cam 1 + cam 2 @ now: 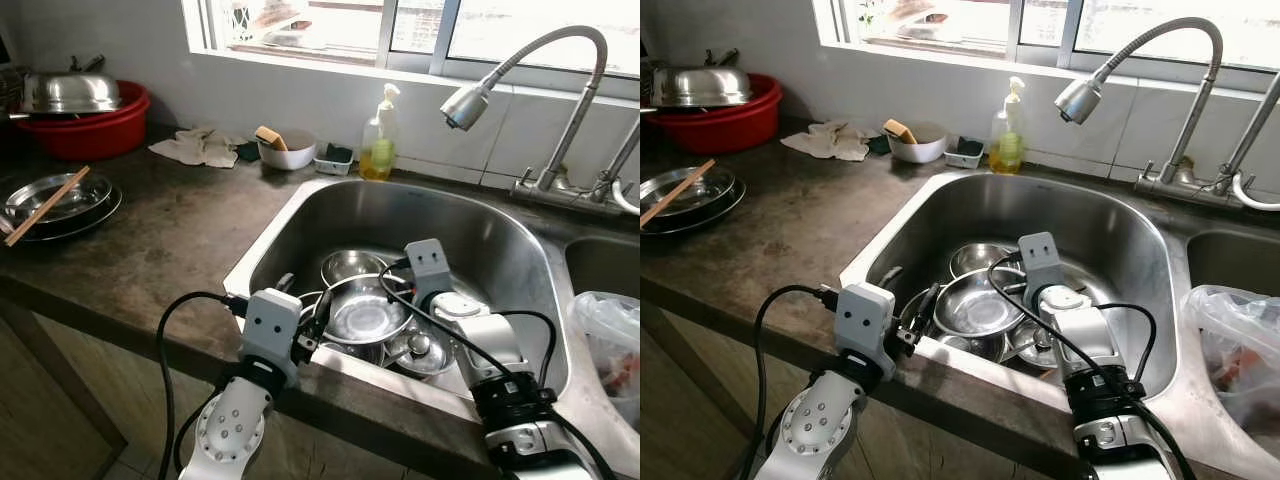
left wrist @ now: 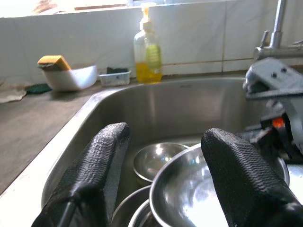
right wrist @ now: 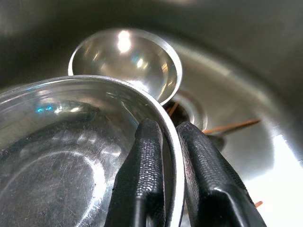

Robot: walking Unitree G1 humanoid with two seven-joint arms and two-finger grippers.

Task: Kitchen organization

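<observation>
A wide, shiny round steel bowl (image 1: 362, 312) sits mid-frame in the sink; the right claw (image 3: 169, 156) pinches its rim, the left claw (image 2: 163, 175) gapes wide.

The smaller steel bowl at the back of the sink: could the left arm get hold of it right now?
Probably yes. The left gripper is open at the sink's near rim, and the small bowl lies ahead, though the big bowl pinched by the right gripper crowds it.
</observation>
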